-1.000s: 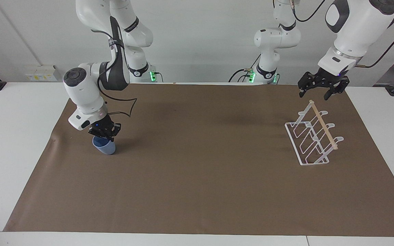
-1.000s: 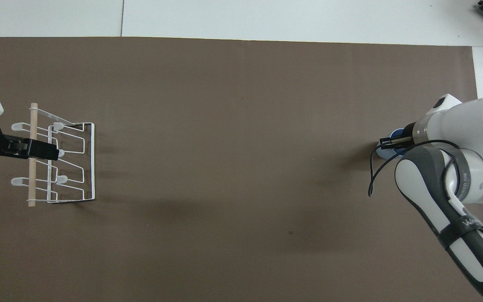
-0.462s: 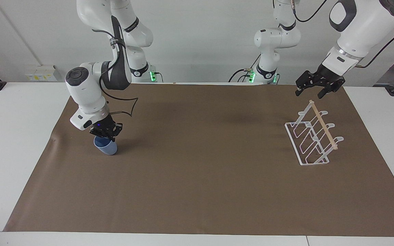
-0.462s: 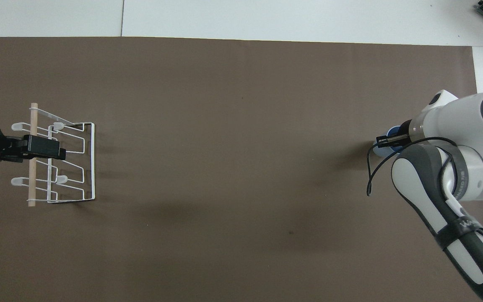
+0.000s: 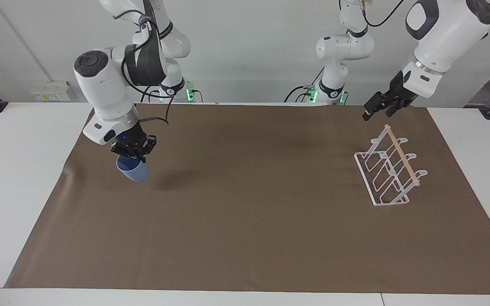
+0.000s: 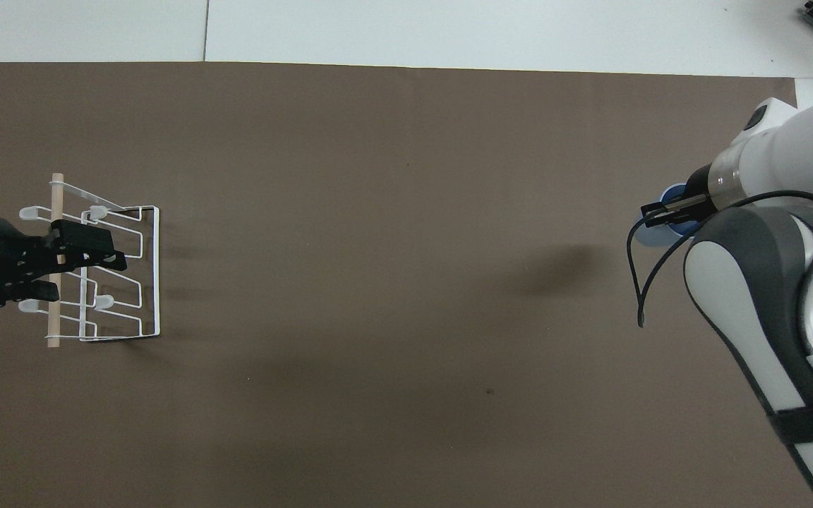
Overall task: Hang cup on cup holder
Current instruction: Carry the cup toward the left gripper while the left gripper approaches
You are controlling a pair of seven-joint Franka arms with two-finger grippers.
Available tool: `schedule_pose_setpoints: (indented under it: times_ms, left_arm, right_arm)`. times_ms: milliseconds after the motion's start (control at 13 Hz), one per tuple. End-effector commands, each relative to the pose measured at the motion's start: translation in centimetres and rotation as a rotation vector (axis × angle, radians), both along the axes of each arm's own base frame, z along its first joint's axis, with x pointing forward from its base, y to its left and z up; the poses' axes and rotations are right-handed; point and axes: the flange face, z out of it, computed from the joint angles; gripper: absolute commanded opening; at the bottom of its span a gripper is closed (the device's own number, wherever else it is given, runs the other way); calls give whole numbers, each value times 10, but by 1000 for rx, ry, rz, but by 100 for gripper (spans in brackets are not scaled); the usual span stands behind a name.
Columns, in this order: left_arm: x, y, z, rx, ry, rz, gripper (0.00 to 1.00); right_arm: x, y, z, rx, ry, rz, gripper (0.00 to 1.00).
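Note:
The light blue cup (image 5: 134,171) hangs tilted a little above the brown mat at the right arm's end of the table. My right gripper (image 5: 132,155) is shut on its rim from above; in the overhead view only slivers of the cup (image 6: 652,236) show under the right gripper (image 6: 662,212). The white wire cup holder (image 5: 403,156) with its wooden rod stands on the mat at the left arm's end. My left gripper (image 5: 377,111) hovers open and empty, high over the cup holder (image 6: 157,268), with nothing between its fingers; from overhead the left gripper (image 6: 111,252) covers the rod.
A brown mat (image 5: 249,221) covers most of the white table (image 5: 19,178). The cup's shadow (image 6: 555,271) falls on the mat toward the middle. A black cable loops down from the right arm beside the cup.
My right gripper has lifted the cup off the mat and carried it slightly away from the robots. My left gripper has turned above the cup holder.

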Motion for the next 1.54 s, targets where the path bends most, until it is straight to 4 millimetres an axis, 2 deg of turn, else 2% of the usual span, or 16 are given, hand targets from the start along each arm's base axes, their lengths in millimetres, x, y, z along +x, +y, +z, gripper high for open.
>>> schedule_pose_setpoints:
  times_ms: [0, 154, 308, 385, 462, 615, 692, 769, 846, 1000, 1231, 1462]
  left_arm:
    - [-16, 13, 1, -101, 54, 120, 100]
    - [-16, 8, 4, -164, 88, 226, 100]
    - [-13, 4, 10, -265, 185, 462, 100]
    - [-15, 0, 12, -301, 223, 518, 100]
    - [-18, -2, 13, -310, 234, 513, 100]
    - [-26, -21, 10, -278, 270, 459, 100]
    - [-35, -46, 10, -218, 268, 396, 100]
    - [-34, -55, 9, -131, 221, 393, 100]
    - [-33, -59, 7, -127, 211, 420, 100]
    - [-35, -63, 6, -139, 285, 555, 100]
    - [-36, -73, 8, -234, 409, 787, 100]
    - [-36, -69, -1, -396, 500, 960, 100]
  right_arm:
    - [-12, 27, 50, 4, -9, 39, 0]
    - [-19, 45, 76, 10, -6, 8, 0]
    - [-22, 59, 81, 16, -7, -8, 0]
    - [-22, 60, 81, 22, -9, -13, 0]
    - [-22, 64, 81, 64, -6, -17, 0]
    - [-22, 74, 83, 153, -11, -30, 0]
    - [-22, 84, 83, 184, -22, -22, 0]
    - [-25, 101, 86, 208, -36, -7, 0]
    - [-30, 122, 85, 232, -46, -21, 0]
    - [-48, 177, 88, 271, -56, -71, 0]
    - [-73, 238, 95, 380, -33, -174, 0]
    - [-99, 286, 99, 409, -37, -117, 0]
